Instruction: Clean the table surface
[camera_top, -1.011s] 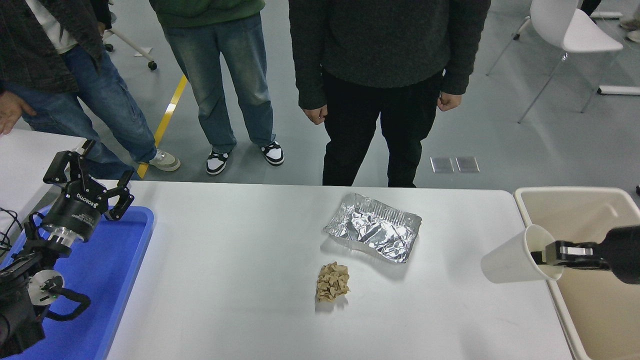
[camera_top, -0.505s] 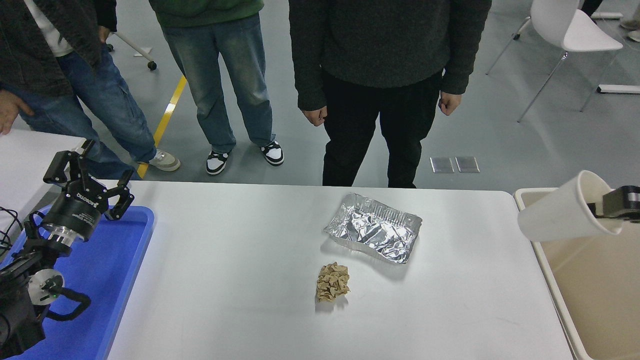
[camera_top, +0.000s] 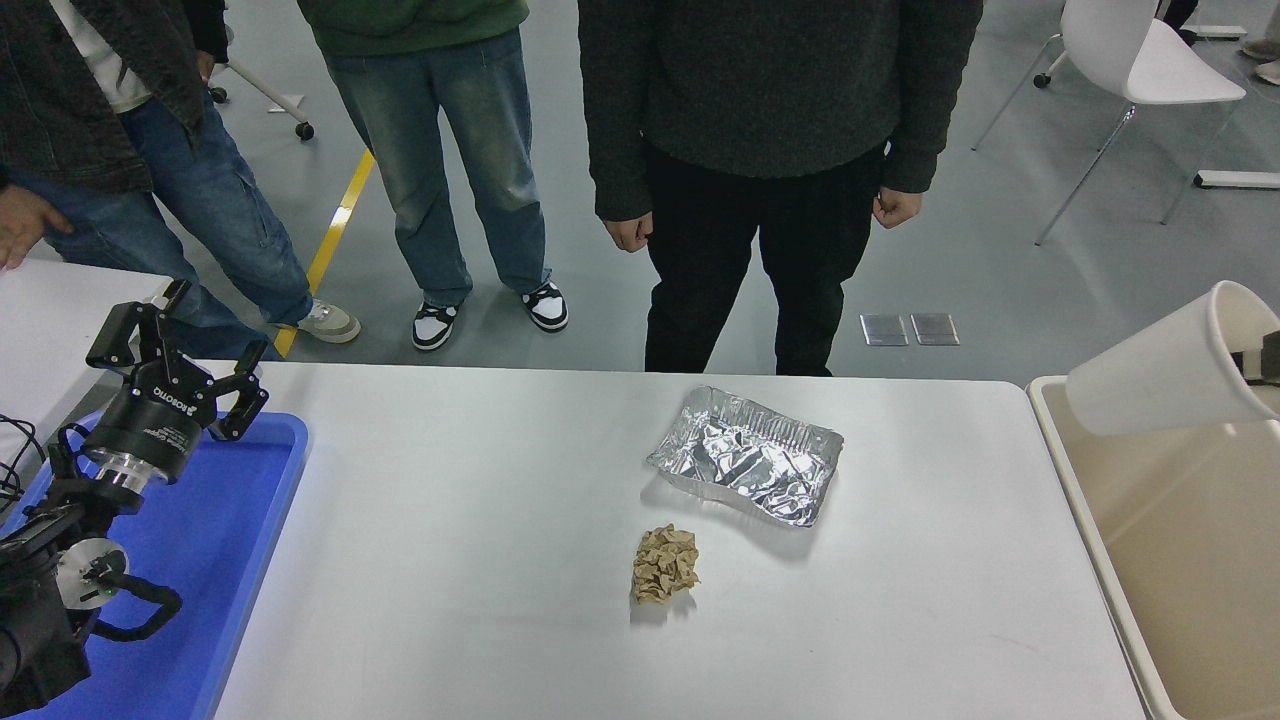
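Observation:
The white table surface (camera_top: 470, 520) carries a crumpled foil tray (camera_top: 745, 468) right of centre and a crumpled brown paper wad (camera_top: 665, 565) just in front of it. A white paper cup (camera_top: 1165, 380) hangs tilted on its side above the far end of the beige bin (camera_top: 1180, 580). My right gripper (camera_top: 1263, 358) pinches the cup's rim at the picture's right edge, and only a small dark part of it shows. My left gripper (camera_top: 178, 352) is parked open over the blue tray (camera_top: 235, 560) at the lower left.
Three people stand along the table's far side, one close behind the foil tray. A person's hand (camera_top: 25, 225) shows at the left edge above a second white table. A white chair (camera_top: 1140, 70) stands at the back right.
My right gripper has carried the paper cup almost straight up. The left arm, foil tray and paper wad have not moved.

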